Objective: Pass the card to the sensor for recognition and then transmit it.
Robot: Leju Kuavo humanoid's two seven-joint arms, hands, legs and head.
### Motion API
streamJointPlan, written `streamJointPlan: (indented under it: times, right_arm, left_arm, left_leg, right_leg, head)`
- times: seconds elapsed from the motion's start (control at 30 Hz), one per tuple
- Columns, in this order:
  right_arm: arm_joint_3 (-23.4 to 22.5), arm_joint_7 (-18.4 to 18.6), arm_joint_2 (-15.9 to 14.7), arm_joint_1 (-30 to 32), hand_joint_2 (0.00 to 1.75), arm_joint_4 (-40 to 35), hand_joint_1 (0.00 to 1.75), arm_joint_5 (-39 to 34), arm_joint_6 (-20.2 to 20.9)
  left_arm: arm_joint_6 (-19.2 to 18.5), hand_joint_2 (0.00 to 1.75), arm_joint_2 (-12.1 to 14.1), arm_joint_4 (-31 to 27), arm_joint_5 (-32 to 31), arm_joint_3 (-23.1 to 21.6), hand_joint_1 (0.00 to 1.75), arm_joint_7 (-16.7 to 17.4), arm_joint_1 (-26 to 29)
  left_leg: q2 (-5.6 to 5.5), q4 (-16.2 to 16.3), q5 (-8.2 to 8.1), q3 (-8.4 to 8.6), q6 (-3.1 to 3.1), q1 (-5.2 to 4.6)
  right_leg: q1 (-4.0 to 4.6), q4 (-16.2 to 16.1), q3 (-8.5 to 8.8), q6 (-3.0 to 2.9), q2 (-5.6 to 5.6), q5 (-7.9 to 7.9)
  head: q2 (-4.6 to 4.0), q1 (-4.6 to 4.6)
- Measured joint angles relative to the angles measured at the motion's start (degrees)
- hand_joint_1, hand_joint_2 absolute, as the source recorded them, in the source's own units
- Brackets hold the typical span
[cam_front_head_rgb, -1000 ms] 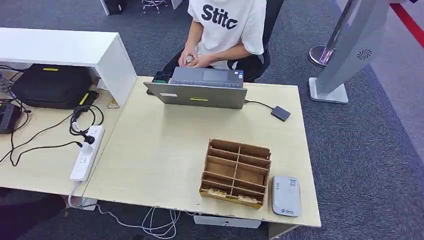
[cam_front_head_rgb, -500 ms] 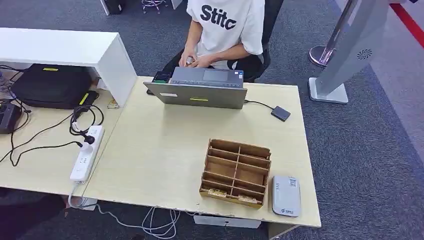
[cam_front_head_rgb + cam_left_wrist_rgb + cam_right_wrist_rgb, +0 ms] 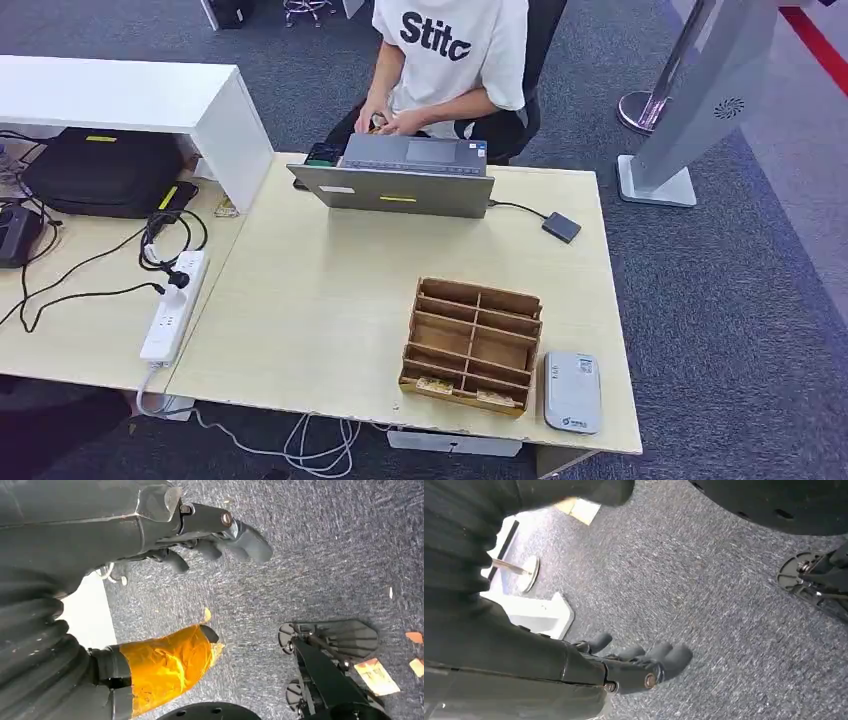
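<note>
Two hands are hung at the robot's sides, over grey carpet: the left hand [image 3: 210, 540] is seen with fingers loosely spread and nothing held, its thumb wrapped in orange tape; the right hand [image 3: 634, 662] is likewise seen loose-fingered with nothing held. Neither is near the table [image 3: 320, 300] yet.

Cards [image 3: 435, 385] are judged to be the pale slips lying in the front row of the wooden divider tray [image 3: 472, 345], which is placed at about 5 o'clock on the table, near the front edge. A second pale slip [image 3: 495, 399] is seen in the neighbouring front compartment; print and count cannot be told. The remaining compartments look bare.

The sensor [image 3: 572, 391] is taken to be the grey reader lying flat just beside the tray, on its 3 o'clock side.

Handling is judged as follows: a card is expected to be light, thin, stiff and somewhat slick, lying low between the dividers, so a pinch on a free edge between thumb and finger is called for, then a lift clear of the walls. Slipping out of the pinch is the main risk.

At 12 o'clock a laptop [image 3: 400, 180] is set, with a seated person [image 3: 450, 60] behind it.
</note>
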Motion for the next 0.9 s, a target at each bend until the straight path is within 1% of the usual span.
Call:
streamJointPlan:
  times: [0.07,0.1,0.13,0.53,0.9]
  right_arm:
    - [0.0,0.0,0.0,0.0,1.75,0.0,0.0,0.2,-0.2]
    - [0.0,0.0,0.0,0.0,1.75,0.0,0.0,0.4,-0.3]
    - [0.0,0.0,0.0,0.0,1.75,0.0,0.0,0.5,-0.4]
    - [-0.3,0.2,0.0,0.0,1.75,0.0,0.0,1.2,-1.5]
    - [-0.3,0.2,0.0,0.0,1.75,0.0,0.0,1.7,-1.3]
  left_arm:
    - [0.0,1.75,0.0,0.0,0.0,0.0,1.38,0.0,0.0]
    - [0.0,1.75,0.0,0.0,0.0,0.0,0.24,0.0,0.0]
    - [0.0,1.75,0.0,0.0,0.0,0.0,0.0,0.0,0.0]
    - [0.7,1.75,0.0,0.0,0.0,0.0,0.0,0.1,0.0]
    - [0.9,1.75,0.0,0.0,0.0,0.1,0.0,0.1,0.0]
  left_leg:
    - [0.0,0.0,0.0,0.0,0.0,0.0]
    - [0.0,0.0,0.0,0.0,0.0,0.0]
    - [0.0,0.0,0.0,0.0,0.0,0.0]
    - [0.0,0.0,0.0,0.0,0.0,0.0]
    - [0.0,0.0,0.0,0.0,0.0,0.0]
  right_leg:
    - [0.0,0.0,0.0,0.0,0.0,0.0]
    - [0.0,0.0,0.0,0.0,0.0,0.0]
    - [0.0,0.0,0.0,0.0,0.0,0.0]
    - [0.0,0.0,0.0,0.0,0.0,0.0]
    - [0.0,0.0,0.0,0.0,0.0,0.0]
  head:
    - [0.0,0.0]
    - [0.0,0.0]
    - [0.0,0.0]
    - [0.0,0.0]
    - [0.0,0.0]
